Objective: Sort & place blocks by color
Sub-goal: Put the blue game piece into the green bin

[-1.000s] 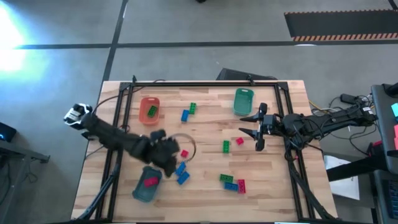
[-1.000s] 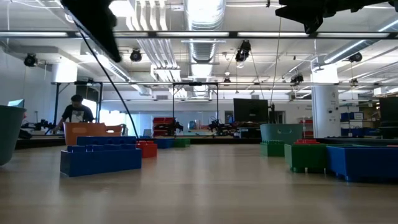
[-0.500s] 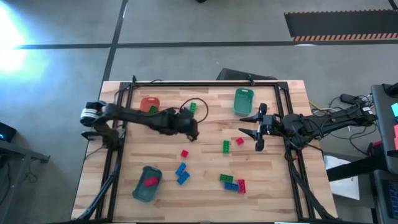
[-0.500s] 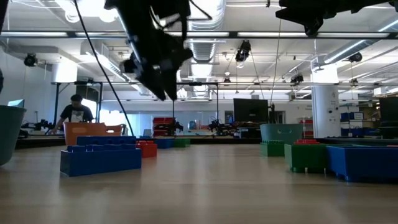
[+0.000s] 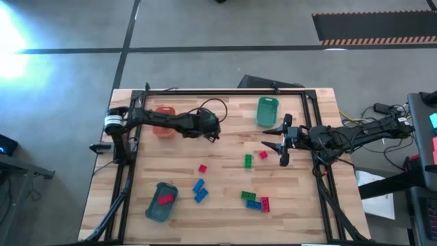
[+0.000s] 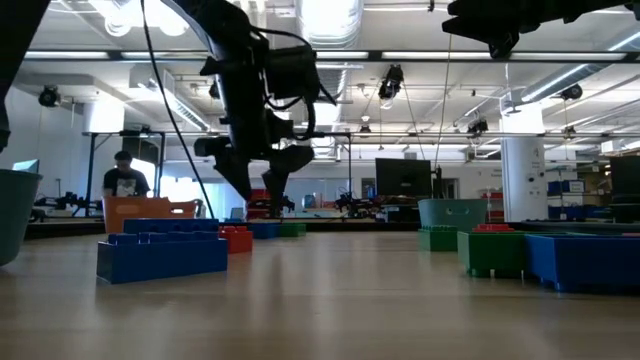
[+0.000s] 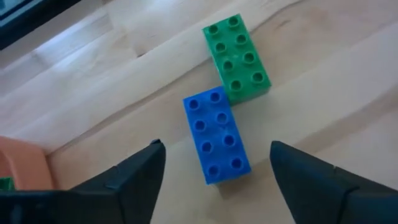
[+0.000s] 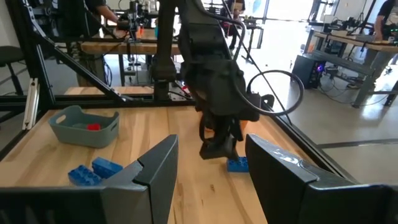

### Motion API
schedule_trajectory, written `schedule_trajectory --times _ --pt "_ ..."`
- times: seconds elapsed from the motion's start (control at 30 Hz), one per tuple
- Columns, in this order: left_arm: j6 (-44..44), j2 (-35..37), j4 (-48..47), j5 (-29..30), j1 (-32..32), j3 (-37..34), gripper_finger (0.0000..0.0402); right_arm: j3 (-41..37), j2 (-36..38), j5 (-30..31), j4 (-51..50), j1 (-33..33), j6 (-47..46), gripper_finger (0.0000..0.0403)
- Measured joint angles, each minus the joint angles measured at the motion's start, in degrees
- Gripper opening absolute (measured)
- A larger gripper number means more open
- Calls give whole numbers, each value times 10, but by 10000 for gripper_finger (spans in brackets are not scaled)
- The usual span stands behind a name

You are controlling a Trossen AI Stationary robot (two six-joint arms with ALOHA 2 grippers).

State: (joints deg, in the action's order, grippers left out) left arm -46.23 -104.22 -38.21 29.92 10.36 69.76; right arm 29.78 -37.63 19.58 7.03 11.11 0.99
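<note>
- Black fingers of the left gripper (image 7: 214, 171) stand spread apart and empty, hovering right above a blue block (image 7: 216, 137) that lies flat, studs up, between them.
- A green block (image 7: 237, 57) touches that blue block at 1 corner, so a close on the blue one may nudge it.
- Seen from above, the left gripper (image 5: 210, 127) is at the far middle of the table (image 5: 300, 205), just beside the orange tray (image 5: 160, 113), which the arm partly covers.
- The right gripper (image 5: 281, 145) waits over the right side near the green tray (image 5: 267, 111), fingers wide and holding nothing.
- Progress, as I judge it: early. The teal tray (image 5: 159, 205) holds 1 red block (image 5: 165, 199); the green tray looks empty; what is inside the orange tray I cannot tell.
- Left on the wood: a red block (image 5: 202, 168), 2 blue blocks (image 5: 199, 190) close together near the teal tray, a green block (image 5: 248, 160) and a small red one (image 5: 263, 155) mid-table, and a cluster of green, blue and red blocks (image 5: 254, 200) at the near edge.
- Likely step: picking up the blue block under the left gripper.
- A looping cable (image 5: 213, 107) on the left arm hangs near the work but seems clear of the blocks.
- A person (image 6: 122, 180) stands far back in the room, well away from the table.
</note>
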Motion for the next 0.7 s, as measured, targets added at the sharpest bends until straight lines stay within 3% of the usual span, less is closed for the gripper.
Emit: schedule_trajectory --times 0.23,0.7 --pt "1 -18 28 3 7 -4 290 0 0 0 0 0 0 178" --pt "-4 -22 136 4 20 -80 290 0 0 0 0 0 -2 178"
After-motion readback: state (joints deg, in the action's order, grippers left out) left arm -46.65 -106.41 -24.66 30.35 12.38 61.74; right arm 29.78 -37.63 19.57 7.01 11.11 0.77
